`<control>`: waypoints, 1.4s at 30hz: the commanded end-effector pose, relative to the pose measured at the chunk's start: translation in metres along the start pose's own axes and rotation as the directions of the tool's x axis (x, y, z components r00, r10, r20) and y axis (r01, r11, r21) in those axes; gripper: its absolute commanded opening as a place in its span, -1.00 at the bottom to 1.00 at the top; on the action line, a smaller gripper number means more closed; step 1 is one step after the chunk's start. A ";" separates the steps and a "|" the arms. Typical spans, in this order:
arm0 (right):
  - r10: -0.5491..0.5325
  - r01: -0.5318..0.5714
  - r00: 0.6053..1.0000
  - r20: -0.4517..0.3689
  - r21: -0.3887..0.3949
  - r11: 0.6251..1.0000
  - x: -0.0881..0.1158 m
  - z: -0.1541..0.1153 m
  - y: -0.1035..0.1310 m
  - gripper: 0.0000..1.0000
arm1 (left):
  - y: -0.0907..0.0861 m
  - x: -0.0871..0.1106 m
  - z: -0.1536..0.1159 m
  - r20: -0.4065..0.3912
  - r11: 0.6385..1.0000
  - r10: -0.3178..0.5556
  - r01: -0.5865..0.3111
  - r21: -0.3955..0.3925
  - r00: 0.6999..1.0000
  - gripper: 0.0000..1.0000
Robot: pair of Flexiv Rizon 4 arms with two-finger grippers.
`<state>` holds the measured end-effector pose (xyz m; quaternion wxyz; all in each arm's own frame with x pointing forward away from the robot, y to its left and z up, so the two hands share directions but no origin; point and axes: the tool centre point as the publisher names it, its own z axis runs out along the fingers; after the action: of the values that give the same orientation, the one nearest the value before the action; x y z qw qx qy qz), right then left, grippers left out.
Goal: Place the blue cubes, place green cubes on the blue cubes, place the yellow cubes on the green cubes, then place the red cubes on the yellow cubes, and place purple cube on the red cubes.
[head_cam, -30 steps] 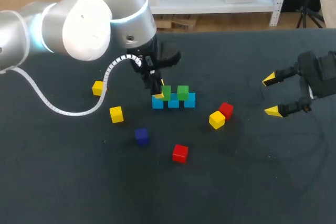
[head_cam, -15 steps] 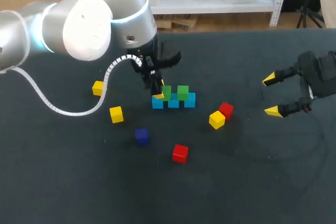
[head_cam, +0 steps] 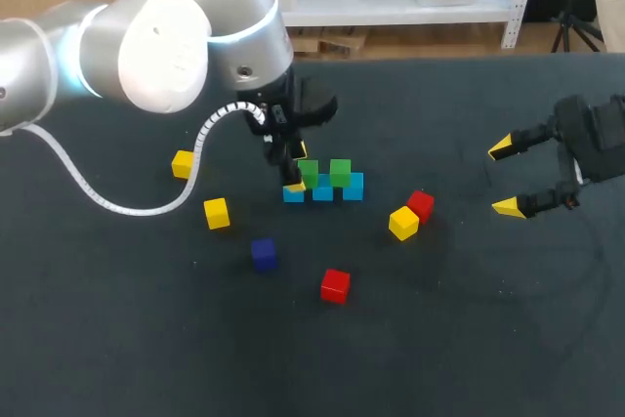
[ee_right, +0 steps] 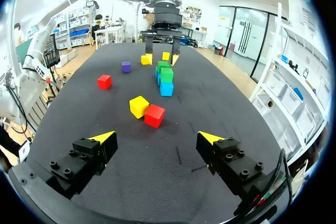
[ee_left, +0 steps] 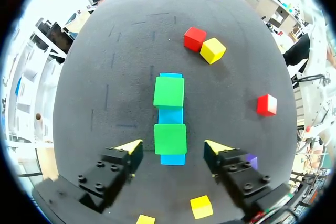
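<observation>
Around one small green cube (ee_left: 170, 138) atop the blue cubes (ee_left: 170, 115), our left jaws stand wide; right jaws wide too. We judge yellow cubes (head_cam: 216, 212) light, rigid: grip opposite flat faces.

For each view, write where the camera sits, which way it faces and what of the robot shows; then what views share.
Head view: fixed above and behind, looking down on the table; left arm, left hand, right hand show.
Left wrist view: on left wrist, looking down on the blue row; own open hand shows.
Right wrist view: on right wrist, facing across toward the left arm; own open hand shows.
Shared: the blue row bearing two green cubes.
</observation>
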<state>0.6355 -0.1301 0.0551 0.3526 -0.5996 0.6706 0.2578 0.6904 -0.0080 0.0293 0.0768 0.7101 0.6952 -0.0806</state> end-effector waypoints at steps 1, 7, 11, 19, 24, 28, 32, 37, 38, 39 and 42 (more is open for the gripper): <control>-0.001 0.001 1.000 0.002 0.000 1.000 0.000 0.000 0.000 1.00 | 0.002 -0.002 -0.002 -0.005 1.000 -0.003 0.003 0.000 1.000 1.00; -0.001 0.001 1.000 0.002 0.000 1.000 0.000 0.000 0.000 1.00 | 0.002 0.002 -0.015 0.009 0.999 -0.024 0.024 -0.022 1.000 1.00; -0.001 0.001 1.000 0.002 0.000 1.000 0.000 0.000 0.000 1.00 | 0.001 0.008 -0.026 0.023 0.998 -0.046 0.047 -0.044 0.999 1.00; -0.001 0.001 1.000 0.002 0.000 1.000 0.000 0.000 0.000 1.00 | -0.008 0.022 -0.049 0.039 0.993 -0.080 0.083 -0.084 0.996 1.00; -0.001 0.001 1.000 0.002 0.000 1.000 0.000 0.000 0.000 1.00 | -0.013 0.032 -0.063 0.047 0.988 -0.100 0.105 -0.115 0.994 1.00; -0.001 0.001 1.000 0.002 0.000 1.000 0.000 0.000 0.000 1.00 | -0.017 0.043 -0.072 0.052 0.982 -0.125 0.131 -0.134 0.991 1.00; -0.001 0.001 1.000 0.002 0.000 1.000 0.000 0.000 0.000 1.00 | -0.022 0.054 -0.079 0.053 0.975 -0.154 0.161 -0.151 0.987 1.00; -0.001 0.001 1.000 0.002 0.000 1.000 0.000 0.000 0.000 1.00 | -0.027 0.068 -0.082 0.056 0.969 -0.185 0.192 -0.157 0.981 1.00; -0.001 0.001 1.000 0.002 0.000 1.000 0.000 0.000 0.000 1.00 | -0.028 0.069 -0.082 0.055 0.968 -0.188 0.194 -0.158 0.981 1.00; -0.001 0.001 1.000 0.002 0.000 1.000 0.000 0.000 0.000 1.00 | -0.030 0.071 -0.082 0.053 0.967 -0.192 0.198 -0.157 0.980 1.00; -0.001 0.001 1.000 0.002 0.000 1.000 0.000 0.000 0.000 1.00 | -0.033 0.079 -0.080 0.051 0.965 -0.209 0.214 -0.153 0.977 1.00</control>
<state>0.6355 -0.1301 0.0551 0.3526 -0.5996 0.6706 0.2578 0.6659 0.0806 0.0918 0.1272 0.6241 0.7695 -0.0466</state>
